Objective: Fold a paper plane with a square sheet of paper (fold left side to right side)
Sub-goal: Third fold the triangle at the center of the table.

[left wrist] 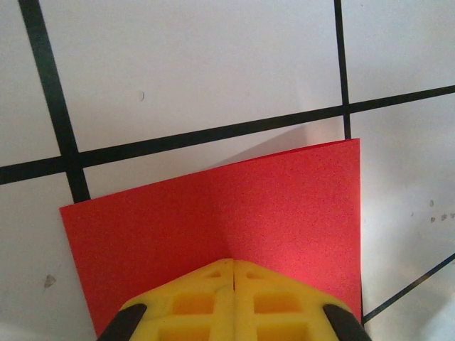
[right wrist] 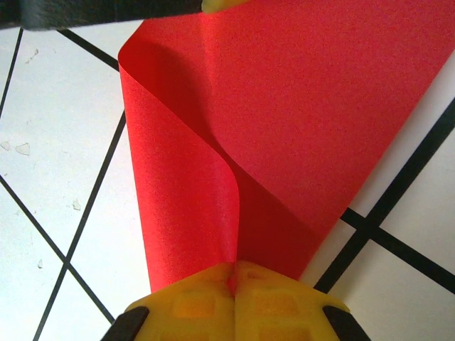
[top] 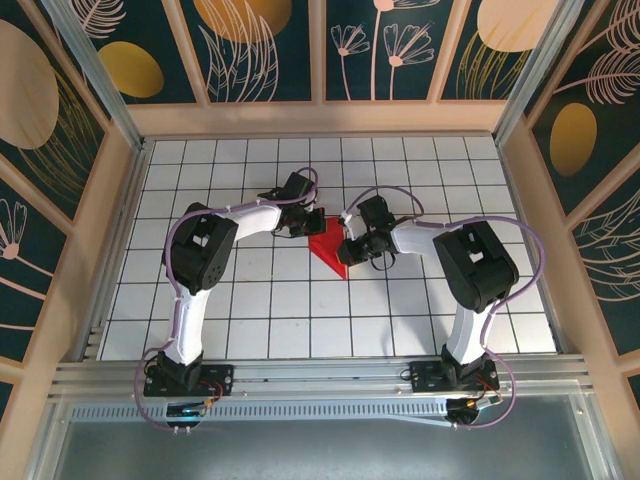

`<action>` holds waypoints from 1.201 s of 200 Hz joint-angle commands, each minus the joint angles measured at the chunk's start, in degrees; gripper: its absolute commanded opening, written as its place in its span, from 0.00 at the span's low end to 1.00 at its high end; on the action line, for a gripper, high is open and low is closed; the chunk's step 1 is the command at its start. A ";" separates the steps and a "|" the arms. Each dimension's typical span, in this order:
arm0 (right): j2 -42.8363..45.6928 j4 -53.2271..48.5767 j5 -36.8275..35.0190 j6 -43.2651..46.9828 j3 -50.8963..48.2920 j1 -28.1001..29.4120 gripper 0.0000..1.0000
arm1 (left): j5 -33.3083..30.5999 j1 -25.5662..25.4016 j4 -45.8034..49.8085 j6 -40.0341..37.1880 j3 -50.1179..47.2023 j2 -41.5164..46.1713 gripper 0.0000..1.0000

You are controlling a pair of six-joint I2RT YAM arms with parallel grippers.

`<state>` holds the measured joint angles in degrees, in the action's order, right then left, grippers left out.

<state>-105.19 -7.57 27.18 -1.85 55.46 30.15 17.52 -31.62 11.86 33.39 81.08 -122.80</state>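
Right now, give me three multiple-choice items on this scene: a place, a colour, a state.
1. Where is the red sheet? A) by the back wall B) mid-table, between left tool and right tool C) by the arm bases
2. What colour are the tools' pads? A) yellow B) blue C) green
3. How is the sheet at the right tool? A) flat B) curled over C) torn in two
1 B: it lies on the table's middle tiles. 2 A: both wrist views show yellow. 3 B: it bends round into the shut tool.
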 commanded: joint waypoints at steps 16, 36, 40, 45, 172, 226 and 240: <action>-2.25 -1.77 -1.10 1.03 1.13 0.60 0.00 | -3.09 0.14 4.98 -0.75 -0.67 -2.97 0.00; -2.81 -2.34 -1.49 1.06 0.84 0.61 0.00 | -2.62 0.10 4.43 -0.69 -0.01 -2.24 0.03; -2.76 -2.40 -1.59 1.06 0.73 0.61 0.00 | -2.65 0.07 4.40 -0.69 0.30 -2.01 0.04; -2.89 -2.45 -1.69 1.06 0.67 0.61 0.00 | -2.60 0.15 4.40 -0.69 0.80 -1.77 0.04; -3.96 -3.70 -2.13 1.16 0.62 0.61 0.00 | 5.93 4.09 -16.06 3.12 -19.09 21.55 0.01; -3.96 -3.89 -2.75 1.39 0.35 0.67 0.00 | 9.02 -1.35 -20.29 7.43 -23.25 20.28 0.00; -3.94 -3.68 -2.66 1.31 0.01 0.68 0.00 | 9.00 -2.06 -20.29 7.76 -22.87 18.73 0.00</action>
<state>-106.34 -7.60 27.29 -1.83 56.51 30.33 24.38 -32.34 -4.99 39.09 58.26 -101.78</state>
